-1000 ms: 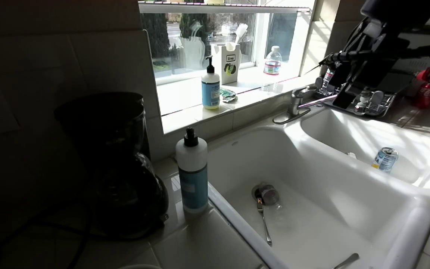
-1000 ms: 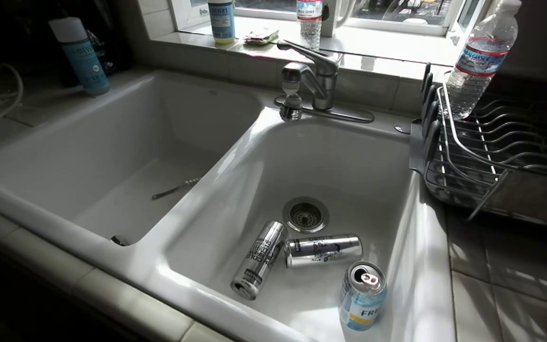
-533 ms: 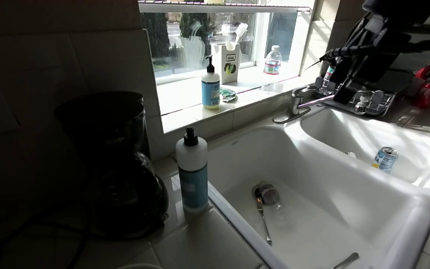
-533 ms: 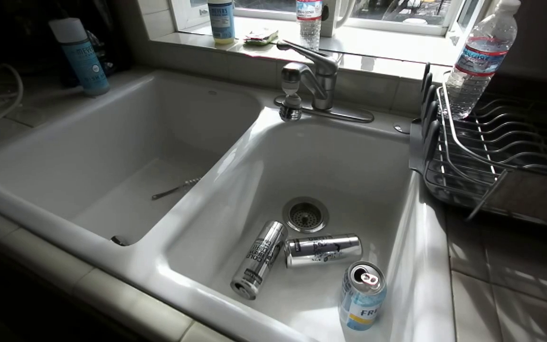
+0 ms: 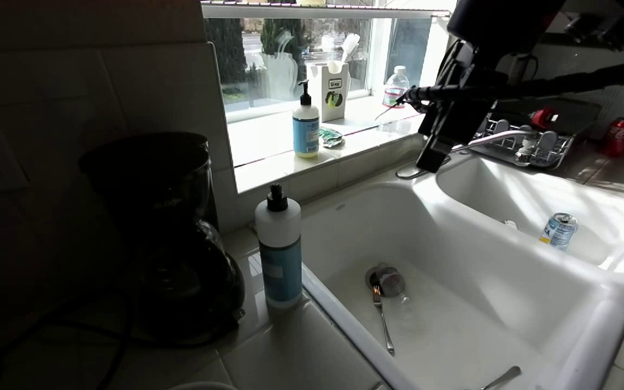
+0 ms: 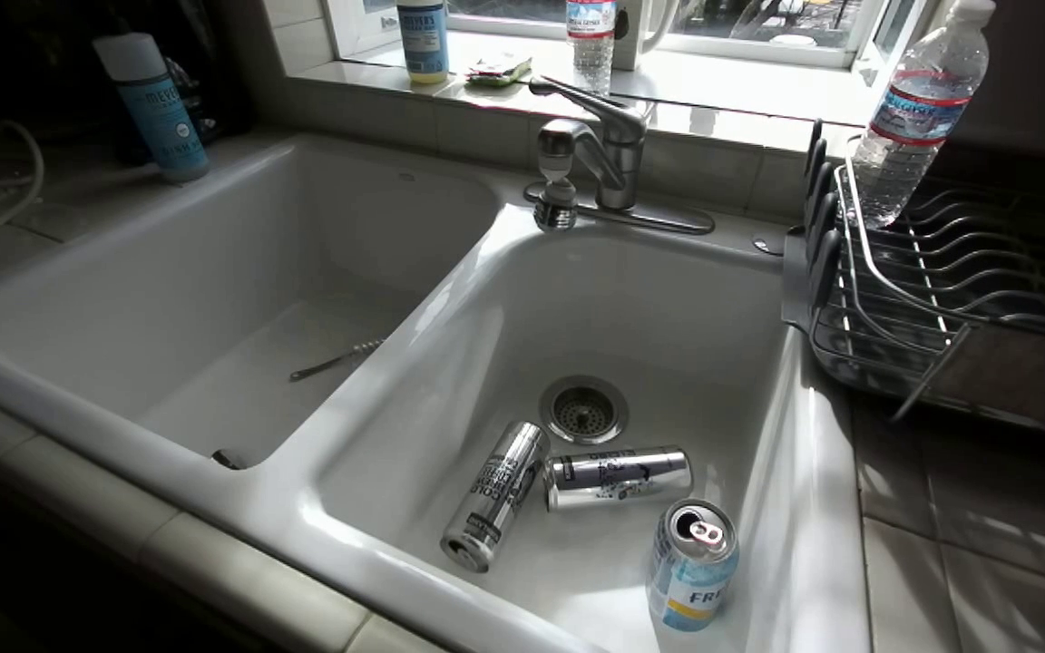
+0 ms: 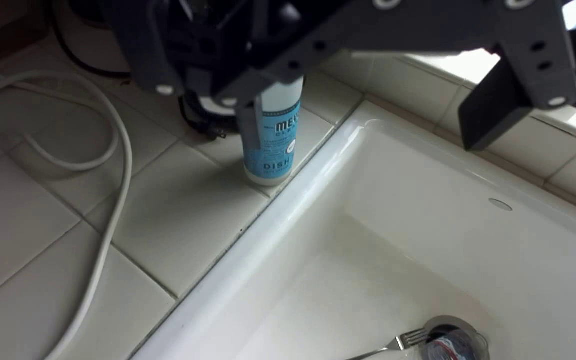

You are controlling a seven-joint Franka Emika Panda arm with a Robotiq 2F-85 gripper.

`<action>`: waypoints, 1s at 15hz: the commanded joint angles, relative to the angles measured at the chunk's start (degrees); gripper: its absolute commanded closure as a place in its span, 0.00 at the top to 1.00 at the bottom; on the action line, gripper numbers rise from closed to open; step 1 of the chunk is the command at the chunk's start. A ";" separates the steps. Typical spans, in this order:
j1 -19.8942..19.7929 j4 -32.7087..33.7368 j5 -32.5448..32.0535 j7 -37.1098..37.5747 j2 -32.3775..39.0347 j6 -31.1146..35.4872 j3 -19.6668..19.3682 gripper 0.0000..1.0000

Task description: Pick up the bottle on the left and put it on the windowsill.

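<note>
The bottle, teal-blue below and white above, stands upright on the tiled counter between the coffee maker and the sink in both exterior views (image 5: 282, 271) (image 6: 162, 122). Its dark cap shows in an exterior view. It also shows in the wrist view (image 7: 274, 145), where the gripper hides its top. The windowsill (image 5: 263, 176) is the bright ledge under the window, also in an exterior view (image 6: 731, 91). My gripper (image 7: 363, 135) is open and empty, its fingers wide apart. In an exterior view the gripper (image 5: 432, 161) hangs above the sink by the faucet, well apart from the bottle.
A pump bottle (image 5: 305, 132), a white box (image 5: 333, 100) and a clear water bottle (image 6: 591, 50) stand on the sill. The coffee maker (image 5: 182, 244) is beside the bottle. The faucet (image 6: 618, 154), the double sink (image 6: 450, 299) and a dish rack (image 6: 967, 272) lie around.
The arm and gripper have moved from near the dish rack toward the bottle's side, now in front of the faucet in an exterior view. The bottle and other objects have not moved.
</note>
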 commanded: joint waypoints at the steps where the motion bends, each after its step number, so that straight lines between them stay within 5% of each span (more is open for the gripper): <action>1: -0.11 10.72 -4.35 4.11 10.66 -0.67 1.82 1.00; 2: 0.31 4.82 -2.49 2.42 4.91 0.45 0.79 1.00; 6: 0.40 9.82 -3.67 2.71 10.49 0.47 0.87 1.00; 10: 1.36 12.78 1.31 1.87 17.29 8.92 1.49 1.00; 15: 3.41 17.72 -0.82 4.72 24.87 8.76 1.55 1.00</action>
